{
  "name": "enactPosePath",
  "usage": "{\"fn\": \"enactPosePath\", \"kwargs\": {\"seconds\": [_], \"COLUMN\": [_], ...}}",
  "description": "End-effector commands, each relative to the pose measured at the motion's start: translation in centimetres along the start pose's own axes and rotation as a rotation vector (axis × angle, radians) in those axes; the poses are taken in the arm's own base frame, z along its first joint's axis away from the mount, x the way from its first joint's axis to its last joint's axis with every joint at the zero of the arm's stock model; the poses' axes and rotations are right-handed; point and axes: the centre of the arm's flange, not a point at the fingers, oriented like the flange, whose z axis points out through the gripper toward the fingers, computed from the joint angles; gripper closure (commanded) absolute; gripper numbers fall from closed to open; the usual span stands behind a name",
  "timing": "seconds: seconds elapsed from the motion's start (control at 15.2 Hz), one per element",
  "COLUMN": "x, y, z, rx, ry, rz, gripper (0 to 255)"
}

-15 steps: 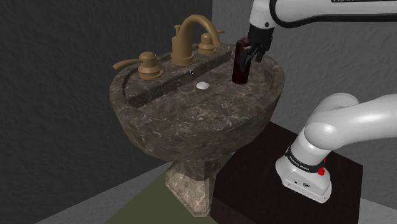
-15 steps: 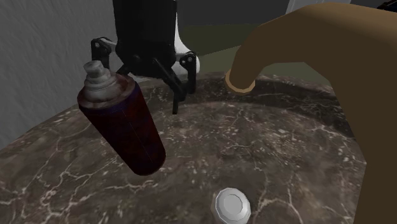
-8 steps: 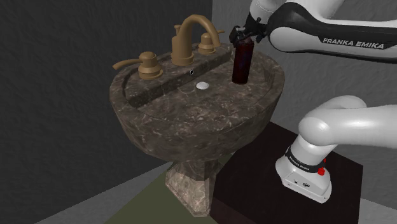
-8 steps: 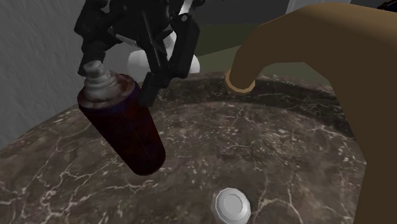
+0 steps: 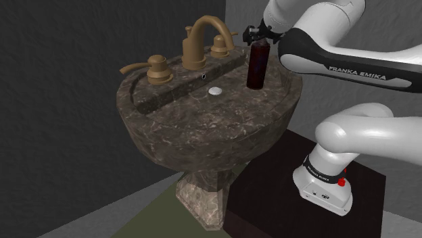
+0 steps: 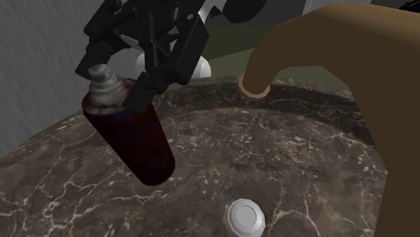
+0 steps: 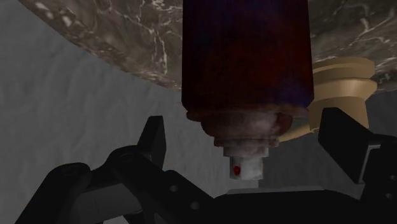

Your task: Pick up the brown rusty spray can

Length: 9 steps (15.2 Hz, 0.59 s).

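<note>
The spray can (image 5: 256,66), dark reddish-brown with a worn grey top, stands upright inside the basin of a dark marbled pedestal sink (image 5: 203,128). It is close to the rim at the shoulder view's right. Its small white nozzle (image 7: 246,167) carries a red dot and faces your wrist camera.

Your gripper (image 5: 255,35) sits at the can's top end with its black fingers (image 7: 154,141) spread apart. One finger is on each side of the nozzle and the can's shoulder. In the wrist view you see a gap between each finger and the can, so nothing is clasped. In the second exterior view one finger reaches down along the can's upper side, and you cannot tell from there whether it touches.

On the sink's back ledge stands a bronze-coloured faucet (image 5: 203,39) with an arched spout, flanked by two matching handles. The nearer handle (image 5: 220,46) is just beside the can. The other handle (image 5: 154,68) is well apart, at the shoulder view's left. A small white drain plug (image 5: 215,90) lies at the basin's bottom, near the can's base.

The white arm (image 5: 379,132) bends up from the dark stand (image 5: 264,196) at the shoulder view's lower right and reaches over the sink's rim. A dark grey wall (image 5: 61,40) stands behind the sink.
</note>
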Motion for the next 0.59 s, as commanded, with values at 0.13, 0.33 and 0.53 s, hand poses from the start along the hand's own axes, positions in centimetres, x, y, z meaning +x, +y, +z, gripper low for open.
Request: {"fn": "enactPosePath", "kwargs": {"seconds": [0.13,0.33,0.53], "x": [-1.02,-1.05,-1.05], "y": [-0.16,-0.09,-0.05], "z": [0.79,0.84,0.86], "rx": [0.0,0.0,0.0], "ry": [0.001,0.001,0.001], "rz": [0.001,0.001,0.001], "gripper": [0,255,255]}}
